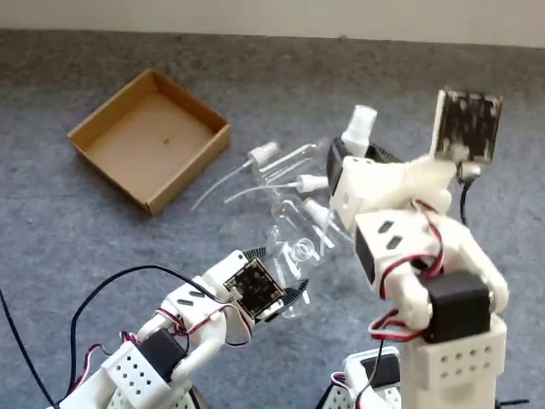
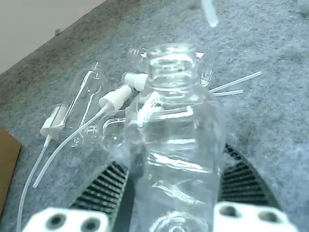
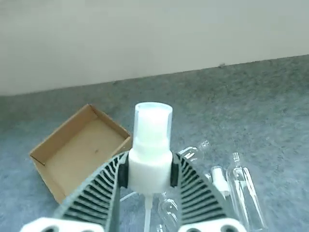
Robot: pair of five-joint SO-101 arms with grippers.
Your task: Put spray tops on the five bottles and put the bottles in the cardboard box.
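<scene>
Clear bottle (image 2: 174, 140) is clamped across its body between the ribbed jaws of the left gripper (image 2: 176, 166), low over the grey carpet-like table cover (image 1: 85, 239), with its threaded neck open, bare and pointing away from the wrist. The right gripper (image 3: 150, 169) is closed on the collar of a white spray top (image 3: 152, 140), held high with its cap upward and its thin dip tube (image 3: 147, 208) hanging below. Between the two arms lie the other clear bottles (image 1: 289, 213) and loose spray tops (image 1: 264, 153) in a jumble, two of their long tubes trailing toward the cardboard box (image 1: 145, 136), which sits well apart from them with nothing in it. The bottle looks light, thin-walled and smooth, so it would likely slip or dent under a hard squeeze. The flat sides of the body below the shoulder seem the safest place to hold, leaving the neck free. The spray top seems stiff at the collar, which is the right place to grip. Its tube is probably springy and may miss the narrow mouth unless it is lined up first. The loose bottles are round and could roll if nudged.
</scene>
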